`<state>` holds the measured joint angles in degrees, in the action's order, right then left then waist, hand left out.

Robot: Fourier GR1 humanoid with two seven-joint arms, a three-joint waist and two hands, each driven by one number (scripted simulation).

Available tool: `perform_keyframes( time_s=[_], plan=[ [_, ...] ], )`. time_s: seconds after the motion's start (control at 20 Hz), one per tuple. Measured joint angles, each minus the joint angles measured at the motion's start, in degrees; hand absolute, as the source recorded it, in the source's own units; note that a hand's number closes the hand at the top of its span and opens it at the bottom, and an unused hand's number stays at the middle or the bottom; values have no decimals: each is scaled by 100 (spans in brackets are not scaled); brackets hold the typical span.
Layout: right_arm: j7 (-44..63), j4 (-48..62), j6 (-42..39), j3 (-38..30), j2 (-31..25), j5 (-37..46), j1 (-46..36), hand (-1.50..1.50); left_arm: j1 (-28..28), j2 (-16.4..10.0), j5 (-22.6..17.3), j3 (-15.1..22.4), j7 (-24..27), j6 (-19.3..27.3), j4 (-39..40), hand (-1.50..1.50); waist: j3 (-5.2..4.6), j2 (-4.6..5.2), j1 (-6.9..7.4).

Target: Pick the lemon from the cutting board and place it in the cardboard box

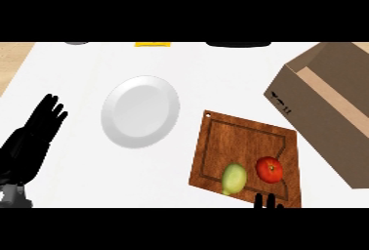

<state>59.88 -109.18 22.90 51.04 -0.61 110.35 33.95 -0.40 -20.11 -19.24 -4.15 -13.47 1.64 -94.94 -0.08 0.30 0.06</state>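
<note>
Lemon (234, 178) on cutting board (238, 136), long axis near-vert. in view

Cutting board (245, 141) lies on the counter (216, 73) right of centre, near my edge, with the lemon (234, 177) and tomato (269, 169) on its near end, lemon left of the tomato and just beside it. Plate (140, 111) lies left of the board and a bit further back, apart from it. The cardboard box (324, 107) stands right of the board and reaches further back. My left hand (32, 139) rests far left of the plate, and my right hand (269, 202) shows at the near edge just before the tomato.
</note>
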Motion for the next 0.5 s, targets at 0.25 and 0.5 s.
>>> perform_keyframes(
  time_s=[0.25, 0.5],
  plan=[
    [491, 366, -607, 145, 3, -159, -1073, -150, -58, 67, 69, -3, -12, -1, 18, 0, 3, -12, 10],
    [772, 665, -977, 132, -7, -505, -1728, -150, -82, 78, 38, -83, -39, -59, 52, 0, 6, -17, 13]
  ],
)
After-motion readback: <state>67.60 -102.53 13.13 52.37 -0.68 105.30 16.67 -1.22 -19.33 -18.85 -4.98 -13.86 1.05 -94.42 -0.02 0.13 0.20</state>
